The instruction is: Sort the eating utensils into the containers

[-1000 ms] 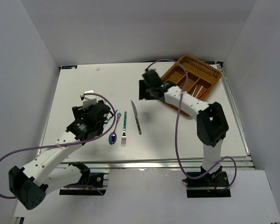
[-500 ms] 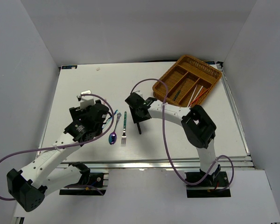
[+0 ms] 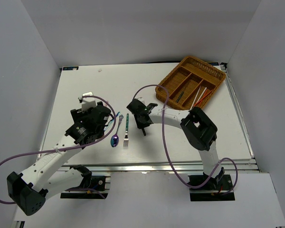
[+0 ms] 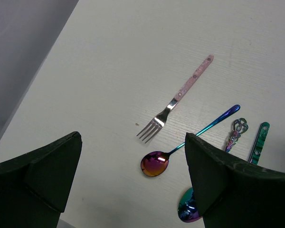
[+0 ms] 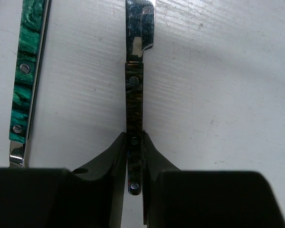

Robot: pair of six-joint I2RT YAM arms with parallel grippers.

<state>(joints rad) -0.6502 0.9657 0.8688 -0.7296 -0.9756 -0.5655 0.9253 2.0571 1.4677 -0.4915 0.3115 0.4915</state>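
The knife (image 5: 134, 95) lies flat on the table (image 3: 85, 85). The right gripper (image 5: 134, 140) is closed on the end of its dark handle, with one finger on each side. As far as I can judge, the knife is not lifted yet. Just beside the knife, on the side of the left arm, lies the green fork (image 5: 28, 71), parallel to it. A little further from the knife on the same side are the ornate spoon (image 4: 235, 133) and the blue spoon (image 4: 190, 140), and beyond them the pink fork (image 4: 185, 90). The left gripper (image 4: 132, 156) hangs over these pieces with its jaws wide apart and holds nothing. So five utensils are left on the table, and I judge the task to be about in the middle, with the knife as the piece in hand. The tray (image 3: 168, 85) stands well apart from the knife, toward the far right corner of the table. One of its long compartments holds the chopsticks (image 3: 201, 96), red-orange and pale ones together. The compartment next to it, nearer the knife, holds one dark slim piece (image 3: 180, 97) that is too small to name. In the other compartments I can see nothing.
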